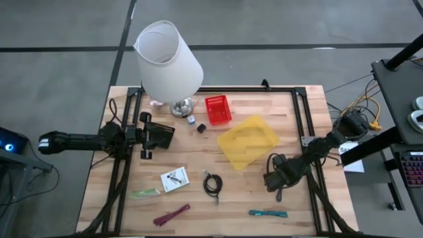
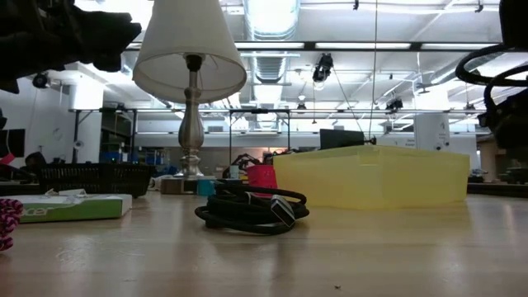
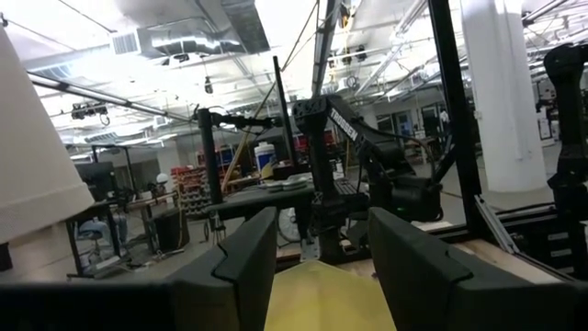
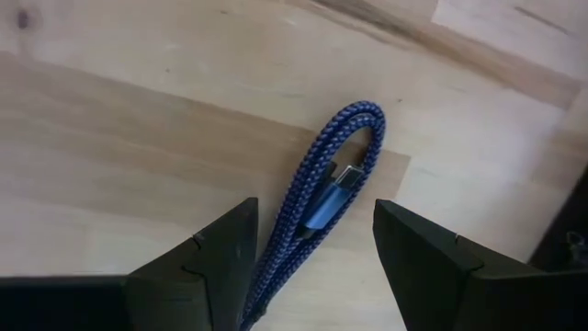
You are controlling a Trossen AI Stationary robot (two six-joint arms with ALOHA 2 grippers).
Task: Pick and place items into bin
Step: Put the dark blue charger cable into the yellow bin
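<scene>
- Items lie scattered on the butcher-block table (image 1: 198, 198): a black coiled cable (image 1: 212, 184) sits near the middle, and the low view shows its loops stacked with a plug on top.
- White card packet (image 1: 174, 179) rests flat just left of the cable; a green strip (image 1: 145, 194) lies farther left, and a maroon tie (image 1: 171, 214) near the front edge.
- A teal tie (image 1: 268, 213) lies at the front right, below the right arm.
- The yellow bin (image 1: 248, 141), translucent plastic and rectangular, sits right of centre; a small red mesh basket (image 1: 218, 110) stands behind it.
- Tiny dark cube (image 1: 201, 128) sits by the basket, close to the lamp (image 1: 168, 59) with its white shade and metal base.
- Right gripper (image 1: 278, 193) points down, low over the wood, fingers (image 4: 211, 267) spread wide on either side of a blue braided cable loop (image 4: 331, 184); I cannot tell if they touch it.
- Left gripper (image 1: 173, 135) reaches level across the table toward the bin, held above the surface, fingers (image 3: 243, 267) parted about halfway with nothing between them.
</scene>
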